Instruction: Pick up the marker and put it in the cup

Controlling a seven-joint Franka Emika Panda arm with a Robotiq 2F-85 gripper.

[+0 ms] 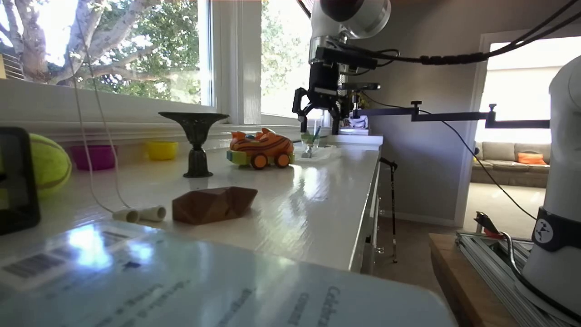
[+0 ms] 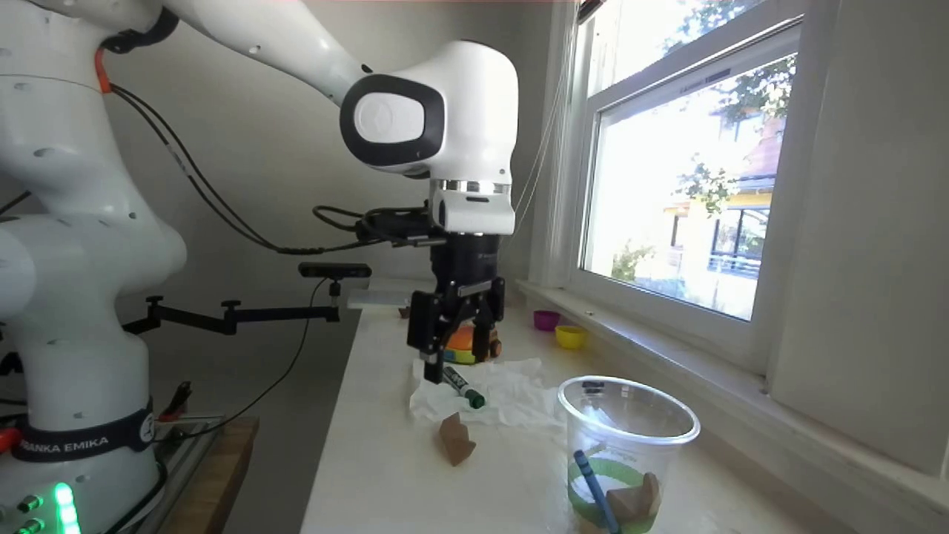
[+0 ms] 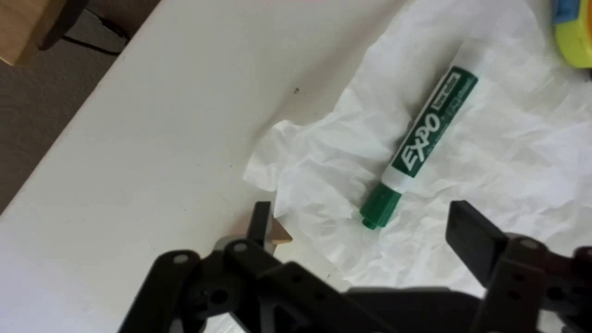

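Note:
A green-and-white marker (image 3: 423,138) lies on crumpled white paper in the wrist view, its green cap toward the jaws. It also shows in an exterior view (image 2: 463,387). A clear plastic cup (image 2: 593,434) stands upright nearer that camera, holding a blue crayon and a brown piece; it shows faintly in an exterior view (image 1: 313,140). My gripper (image 3: 358,212) is open and empty, pointing down above the paper, its fingers wide apart on either side of the cap's end. It also shows in both exterior views (image 1: 319,127) (image 2: 457,365). It does not touch the marker.
The white paper (image 3: 323,171) lies on the white counter. A brown faceted block (image 2: 454,439) lies near it. An orange toy car (image 1: 262,149), dark goblet (image 1: 197,145), purple cup (image 1: 94,157) and yellow cup (image 1: 161,150) stand along the window side.

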